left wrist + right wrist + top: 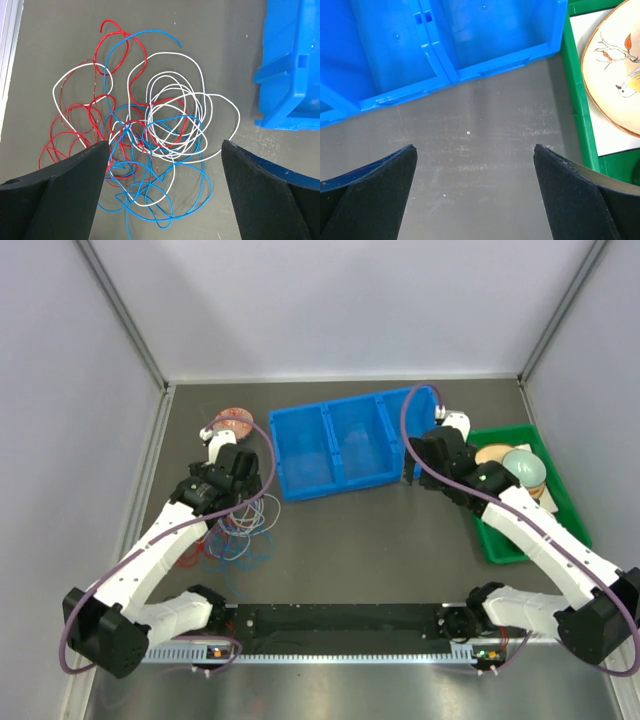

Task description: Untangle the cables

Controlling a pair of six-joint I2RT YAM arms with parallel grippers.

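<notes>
Left pincer (164, 150): gapes empty over cables (170, 120) near worktop's (225, 50) left edge; right pincer (475, 150): gapes too. Light, limp, snag-prone; probably best pinched at a free outer loop.

cables (150, 135): thin, smooth glossy plastic sheath. bench (485, 150): matt grey, finely scuffed, dull sheen. blue bin (470, 35): smooth hard plastic, slight gloss. green tray (575, 85), right: smooth plastic. plate (615, 65): glazed, glossy. left gripper (164, 146): matt black.
</notes>
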